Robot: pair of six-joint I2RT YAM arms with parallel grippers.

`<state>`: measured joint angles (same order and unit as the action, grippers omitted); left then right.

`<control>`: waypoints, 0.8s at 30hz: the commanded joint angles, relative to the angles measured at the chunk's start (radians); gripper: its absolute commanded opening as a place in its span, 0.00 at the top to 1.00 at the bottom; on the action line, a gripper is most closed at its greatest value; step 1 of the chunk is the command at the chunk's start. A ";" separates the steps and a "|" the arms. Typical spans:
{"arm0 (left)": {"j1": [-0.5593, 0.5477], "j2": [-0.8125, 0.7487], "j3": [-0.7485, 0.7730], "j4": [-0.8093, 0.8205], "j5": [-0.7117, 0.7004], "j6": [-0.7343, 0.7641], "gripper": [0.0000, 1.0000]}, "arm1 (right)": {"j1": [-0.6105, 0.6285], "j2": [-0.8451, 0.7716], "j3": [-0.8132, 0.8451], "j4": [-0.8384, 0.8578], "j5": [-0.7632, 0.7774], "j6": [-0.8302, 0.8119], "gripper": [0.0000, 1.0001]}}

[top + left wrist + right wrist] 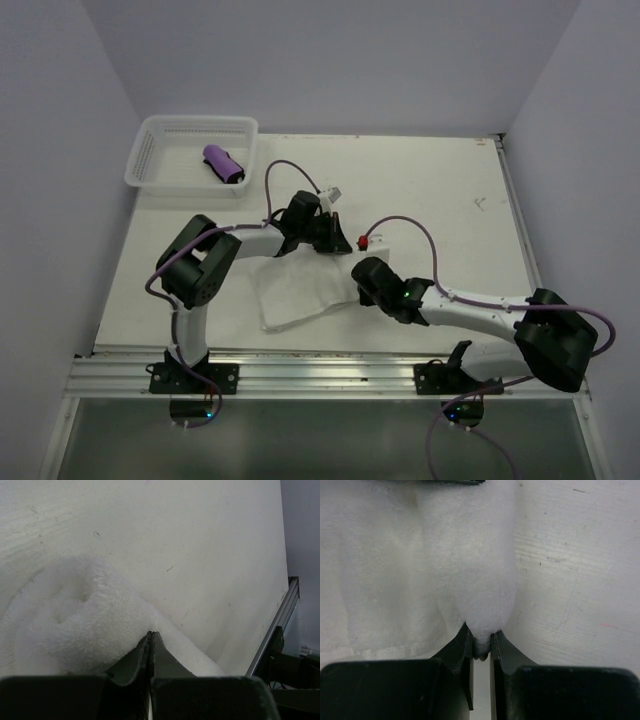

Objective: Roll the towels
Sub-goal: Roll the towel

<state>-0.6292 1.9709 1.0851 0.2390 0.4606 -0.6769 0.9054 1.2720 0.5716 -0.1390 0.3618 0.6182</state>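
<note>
- white towel [295, 292]: fluffy, partly folded and rumpled, lies on table [450, 200] nr the near edge, a bit L of ctr.
- L gripper [333, 236]: at the towel's far R corner; arm bends in from its base at the near L edge. Jaws not readable from above.
- R gripper [362, 282]: at the towel's R edge; arm reaches in low from the near R edge. Jaws hidden under the wrist.
- purple towel [224, 165]: rolled up, lies inside white mesh basket [150, 160] at the table's far L corner, well apart from both arms.
- small red part [364, 241] sits btwn the two wrists.
- metal rail [330, 375] runs along the near edge; both bases are bolted to it.
</note>
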 commanded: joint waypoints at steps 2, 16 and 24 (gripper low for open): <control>0.009 0.006 0.058 -0.127 -0.048 0.042 1.00 | 0.108 0.033 0.056 -0.129 0.252 -0.041 1.00; 0.025 -0.118 0.045 -0.150 -0.033 0.025 1.00 | 0.420 0.437 0.419 -0.461 0.641 -0.057 1.00; 0.025 -0.187 0.035 -0.150 -0.002 0.027 1.00 | 0.509 0.642 0.566 -0.597 0.716 -0.092 1.00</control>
<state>-0.6102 1.8286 1.1301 0.0731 0.4484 -0.6693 1.3903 1.8702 1.0878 -0.6502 1.0435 0.5365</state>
